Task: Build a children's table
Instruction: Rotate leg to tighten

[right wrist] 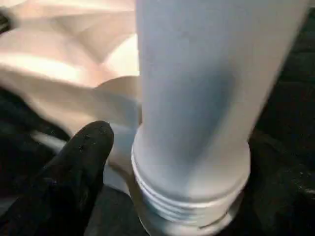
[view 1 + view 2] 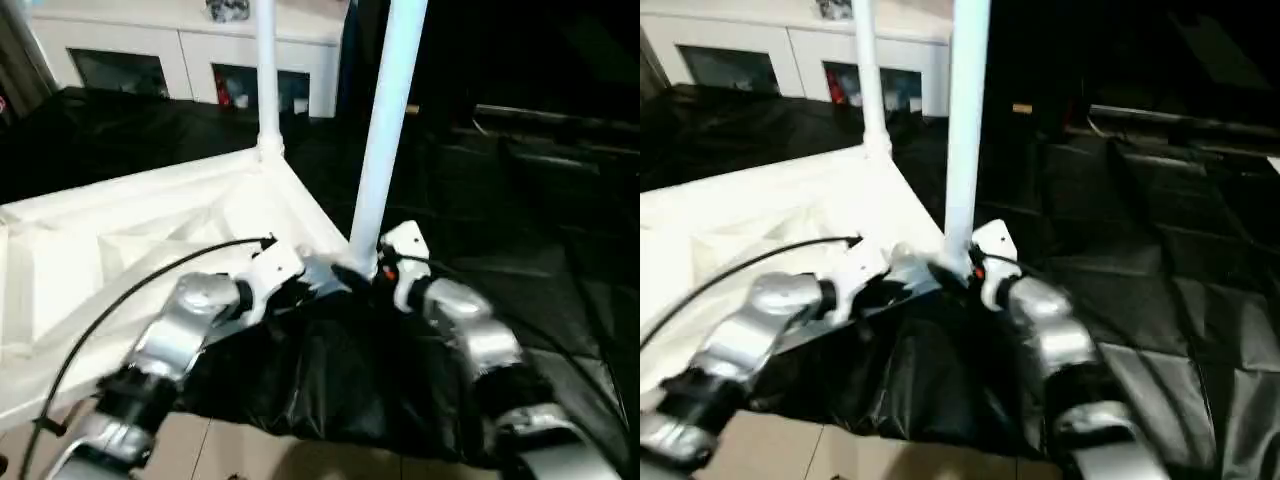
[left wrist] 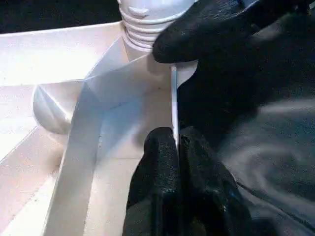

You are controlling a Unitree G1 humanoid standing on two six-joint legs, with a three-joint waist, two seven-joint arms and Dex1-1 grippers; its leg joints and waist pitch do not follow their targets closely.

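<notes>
1. The tabletop lies upside down on a black sheet, ribs up.
2. One leg stands in the far corner socket; another leg stands at the near corner, threaded end at the socket (threads showing).
3. The left gripper is pinched tight on the tabletop's thin rim beside that near leg.
4. The right gripper sits at that leg's base; it's open, not gripping.
</notes>
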